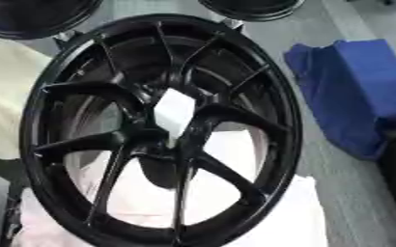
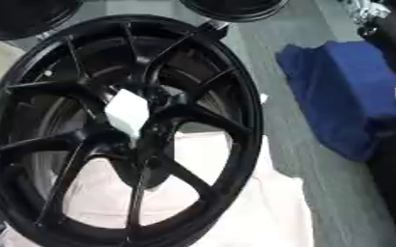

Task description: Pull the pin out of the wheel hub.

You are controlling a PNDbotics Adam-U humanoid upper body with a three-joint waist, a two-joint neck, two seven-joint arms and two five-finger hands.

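Seemingly nothing begun: the pin sits in the wheel hub, and whether either hand shows is unclear.

Left eye view: a black wheel hub (image 1: 163,130) fills the frame, lying on pale cloth (image 1: 294,217), its spokes meeting at centre, where a white blocky piece (image 1: 174,113), probably the pin, stands seated in the bore. Blue cloth (image 1: 358,91) is heaped at the right; parts of other dark rims cut the top edge. Right eye view: the same white piece sits left of centre, untouched. Dark shapes at the right edge are too unclear to name, so the state of either hand cannot be told. By my reading, reaching, gripping and pulling all remain.
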